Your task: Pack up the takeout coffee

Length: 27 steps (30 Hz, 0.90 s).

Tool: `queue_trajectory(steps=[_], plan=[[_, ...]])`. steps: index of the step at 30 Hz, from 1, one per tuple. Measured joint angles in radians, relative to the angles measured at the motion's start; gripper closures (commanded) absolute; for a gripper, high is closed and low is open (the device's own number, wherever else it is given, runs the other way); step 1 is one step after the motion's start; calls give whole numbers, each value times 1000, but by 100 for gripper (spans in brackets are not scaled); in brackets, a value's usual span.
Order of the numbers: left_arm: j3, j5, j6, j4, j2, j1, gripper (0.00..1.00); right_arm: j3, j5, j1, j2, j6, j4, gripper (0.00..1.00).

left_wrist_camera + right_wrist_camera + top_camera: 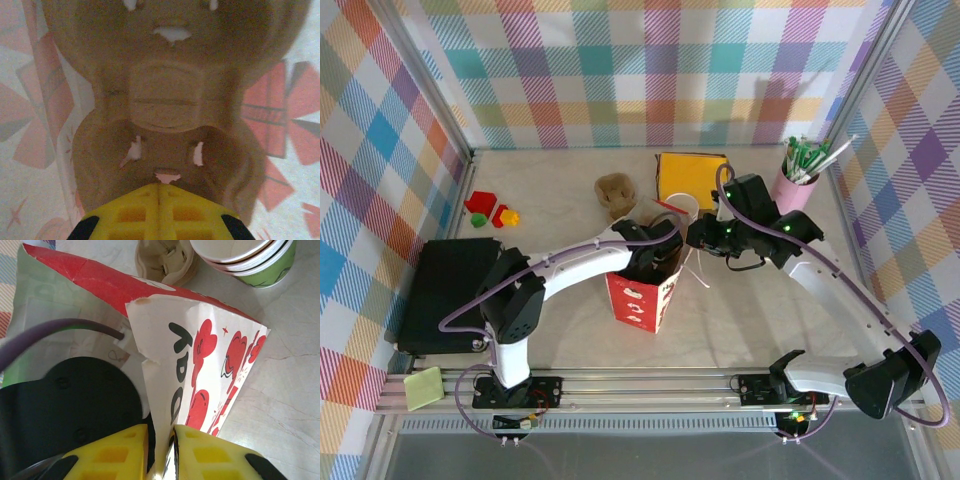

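1. Left tool [160,194]: yellow fingers pressed together, no gap. It is down inside the bag [638,300], with pink-red print on the paper walls either side.
2. Just past its fingertips lies a brown pulp carrier [160,100], wells up and empty. The near rim meets the fingertips; cannot tell whether it is pinched.
3. Right tool [161,430]: narrow, clamped on the bag's torn white top edge, with paper running down between the fingers.
4. The bag stands upright mid-counter [770,320]. It is red and white with red prints, mouth open and the left arm reaching into it.
5. Cup stack [255,262]: nested, cream rims, green bands, on the counter just behind the bag.
6. Other carrier [162,260]: beside the stack, also behind the bag.
7. Coffee: cannot tell where the single cup sits.
8. Far side: yellow pad [690,175] and pink pen pot [798,185]. On the left, a black tray [445,290] and small toys [488,210].
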Motion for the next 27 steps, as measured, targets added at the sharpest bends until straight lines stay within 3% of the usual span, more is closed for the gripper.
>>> queue_trajectory(steps=[27], plan=[[-51,65,31,49,138,23,100,0,-15,0,-21,5,0,80]])
